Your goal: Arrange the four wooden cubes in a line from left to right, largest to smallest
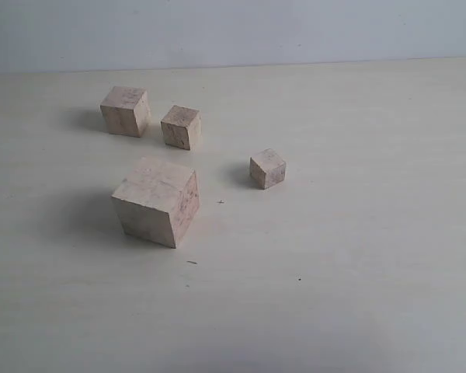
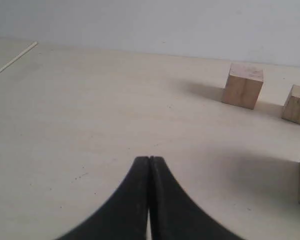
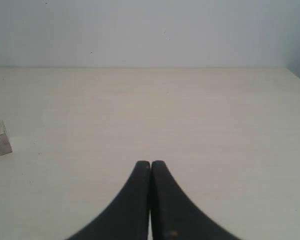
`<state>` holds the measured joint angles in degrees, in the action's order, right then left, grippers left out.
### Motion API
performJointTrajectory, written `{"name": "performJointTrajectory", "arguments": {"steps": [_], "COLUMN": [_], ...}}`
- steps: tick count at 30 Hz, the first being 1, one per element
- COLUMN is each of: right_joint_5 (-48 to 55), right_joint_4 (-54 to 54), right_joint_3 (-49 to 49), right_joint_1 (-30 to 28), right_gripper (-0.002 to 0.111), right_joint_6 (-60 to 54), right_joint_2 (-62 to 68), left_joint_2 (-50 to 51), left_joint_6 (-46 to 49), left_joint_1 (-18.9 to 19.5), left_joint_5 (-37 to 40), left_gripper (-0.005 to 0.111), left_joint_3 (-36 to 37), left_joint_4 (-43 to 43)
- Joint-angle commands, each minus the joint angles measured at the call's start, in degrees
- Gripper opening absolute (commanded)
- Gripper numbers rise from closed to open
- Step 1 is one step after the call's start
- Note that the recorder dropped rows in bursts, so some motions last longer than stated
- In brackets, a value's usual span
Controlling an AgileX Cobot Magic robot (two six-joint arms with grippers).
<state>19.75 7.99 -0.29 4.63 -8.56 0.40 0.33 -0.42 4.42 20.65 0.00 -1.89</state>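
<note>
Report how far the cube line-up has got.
Done: nothing; the largest cube sits in front, the second cube and third cube behind it, the smallest cube off right, no row. In hand: nothing; left pincer and right pincer are shut, empty. Left: all the placing.

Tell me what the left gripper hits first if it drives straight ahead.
Probably nothing: ahead of the left gripper is bare table as far as the back wall. The cubes sit off to the side.
</note>
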Motion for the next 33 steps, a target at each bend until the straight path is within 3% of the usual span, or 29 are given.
{"name": "performJointTrajectory", "arguments": {"steps": [1,8,15,24,27,33], "right_joint_5": [-0.27,-2.75,-28.47,-42.90,-41.12,-27.11], "right_joint_4": [-0.49,-0.49,12.12,12.87,12.87,12.60], "right_joint_3": [0.29,0.29,0.29,0.29,-2.04,-17.23], "right_joint_1": [0.05,0.05,0.05,0.05,0.05,0.05], "right_gripper": [0.000,0.000,0.000,0.000,0.000,0.000], "right_joint_6": [-0.37,-0.37,-0.26,0.01,2.35,2.35], "right_joint_2": [-0.40,-0.40,-0.40,-0.40,-0.40,5.79], "left_joint_2": [-0.33,-0.33,-0.33,-0.33,-0.33,-0.33], "left_joint_6": [-0.04,-0.04,-0.04,-0.04,-0.04,-0.04], "left_joint_1": [-0.32,-0.57,-0.57,-0.57,-0.57,-0.57], "left_joint_5": [-0.36,-0.36,-0.36,-0.36,-0.36,-0.36], "left_gripper": [0.000,0.000,0.000,0.000,0.000,0.000], "left_joint_3": [0.00,0.00,0.00,0.00,0.00,0.00], "left_joint_4": [0.15,0.15,0.15,0.15,0.15,0.15]}}
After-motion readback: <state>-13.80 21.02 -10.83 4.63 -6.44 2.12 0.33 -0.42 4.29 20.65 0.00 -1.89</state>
